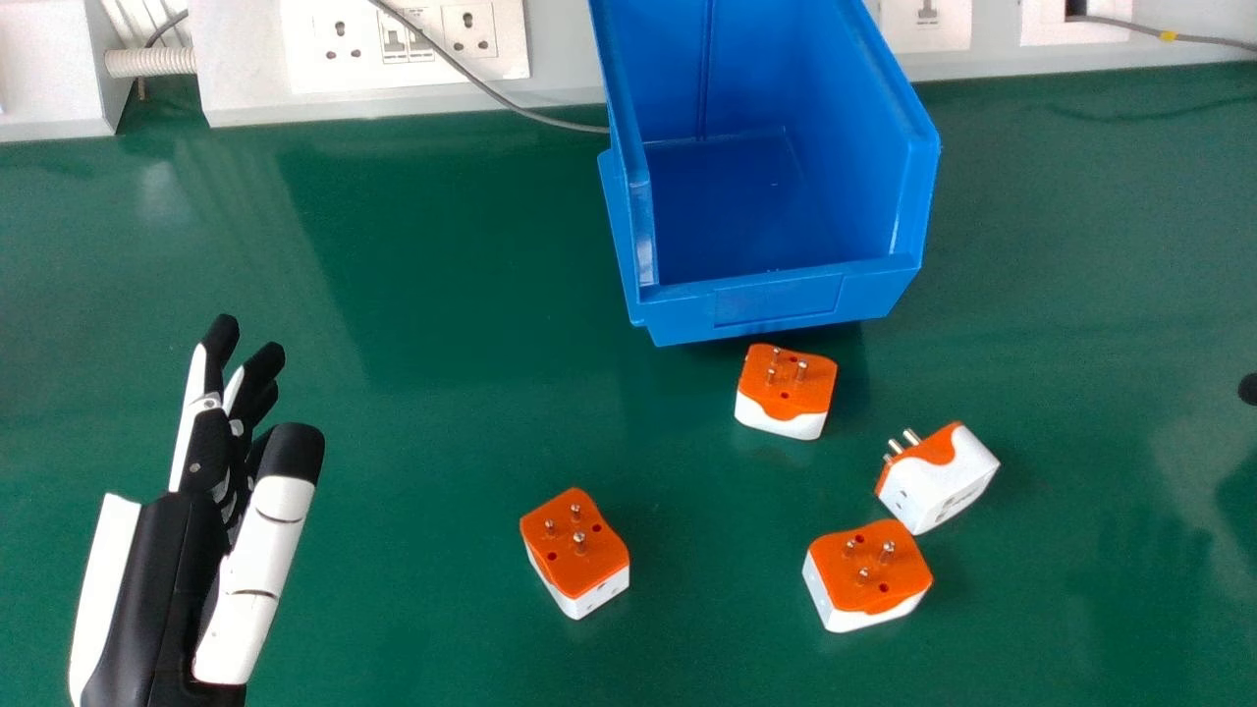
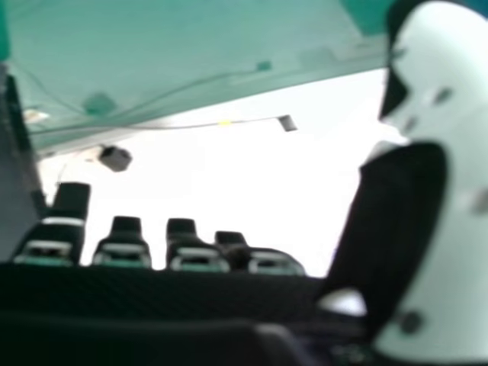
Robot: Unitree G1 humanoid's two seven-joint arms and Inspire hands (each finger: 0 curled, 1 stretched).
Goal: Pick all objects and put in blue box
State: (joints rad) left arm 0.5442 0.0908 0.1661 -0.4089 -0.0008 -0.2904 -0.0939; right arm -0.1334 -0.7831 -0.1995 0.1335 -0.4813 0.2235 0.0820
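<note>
Four pickups look to remain, and the tipped adapter [image 1: 948, 483] seems a sensible first for the right hand [image 1: 1248, 388]. Best come down from above with thumb and fingers either side of its white body, clear of the pins, and avoid nudging the front adapter [image 1: 869, 577] close at its seven o'clock. Then lift well over the low front lip of the blue box [image 1: 776, 299] before letting go.

From the right hand, at the head view's edge, the tipped adapter lies between eight and nine o'clock, the far adapter [image 1: 786, 391] at nine, just before the box. That hand is empty and wide, thumb well off its fingers. The left hand [image 1: 260, 550] is also empty, fingers straight; the lone adapter [image 1: 576, 553] sits at its three o'clock.
</note>
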